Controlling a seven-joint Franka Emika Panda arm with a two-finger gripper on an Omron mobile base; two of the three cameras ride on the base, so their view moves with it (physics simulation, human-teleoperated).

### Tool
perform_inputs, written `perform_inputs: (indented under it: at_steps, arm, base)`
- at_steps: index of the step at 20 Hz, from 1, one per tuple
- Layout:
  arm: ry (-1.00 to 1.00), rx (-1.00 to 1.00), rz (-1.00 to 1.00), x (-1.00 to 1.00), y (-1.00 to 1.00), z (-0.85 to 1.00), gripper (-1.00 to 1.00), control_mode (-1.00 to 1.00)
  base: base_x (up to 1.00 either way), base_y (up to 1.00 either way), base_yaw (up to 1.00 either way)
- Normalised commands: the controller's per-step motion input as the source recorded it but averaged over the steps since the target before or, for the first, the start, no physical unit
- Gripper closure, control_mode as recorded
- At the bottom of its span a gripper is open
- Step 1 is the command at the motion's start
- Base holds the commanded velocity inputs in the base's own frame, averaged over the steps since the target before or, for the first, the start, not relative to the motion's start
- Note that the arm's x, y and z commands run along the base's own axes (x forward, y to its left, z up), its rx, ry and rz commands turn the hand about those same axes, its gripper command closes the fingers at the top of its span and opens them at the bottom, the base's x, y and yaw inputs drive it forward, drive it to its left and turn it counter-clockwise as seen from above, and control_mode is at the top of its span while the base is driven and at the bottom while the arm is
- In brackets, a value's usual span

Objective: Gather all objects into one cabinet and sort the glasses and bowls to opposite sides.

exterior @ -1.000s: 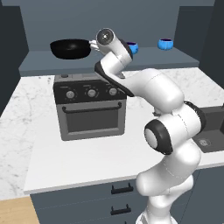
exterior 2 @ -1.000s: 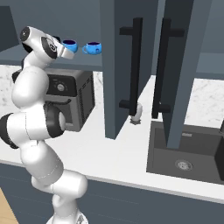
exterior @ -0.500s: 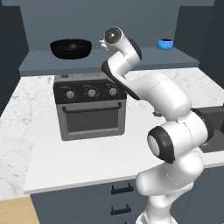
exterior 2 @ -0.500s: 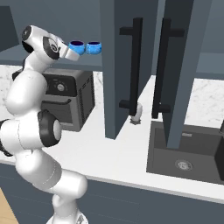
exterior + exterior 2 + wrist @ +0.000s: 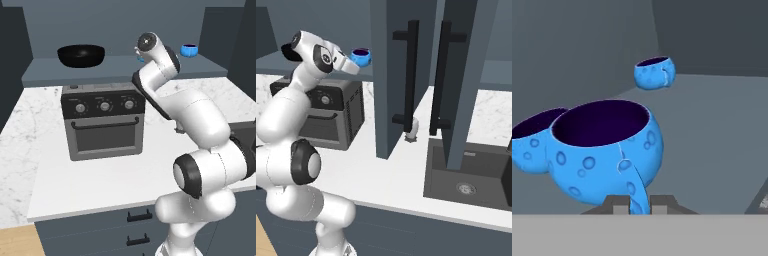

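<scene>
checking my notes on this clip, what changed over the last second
The pincer, shut on a small bright-blue cup, carried it rightward along the shelf toward another small blue cup. The wide glossy black bowl and grey countertop oven stayed put.

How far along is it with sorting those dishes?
Done: the bowl sits at the left end of the shelf, and one cup stands at the right end. In hand: the gripper is shut on a second cup, by its handle. Left: probably setting it down near the first cup, away from the bowl.
</scene>
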Motion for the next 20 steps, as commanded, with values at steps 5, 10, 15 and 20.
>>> perform_inputs:
  at_steps: [5,10,15,20]
  arm:
    - [0.0,0.0,-0.14,-0.12,-0.64,0.0,1.0,-1.0]
    - [0.01,0.0,-0.12,0.0,-0.61,0.0,1.0,-1.0]
    - [0.02,0.0,-0.07,0.06,-0.61,0.0,1.0,-1.0]
    - [0.03,0.0,0.0,0.19,-0.43,0.0,1.0,-1.0]
  base:
    - [0.0,0.0,0.0]
    - [0.0,0.0,0.0]
    - [0.0,0.0,0.0]
    - [0.0,0.0,0.0]
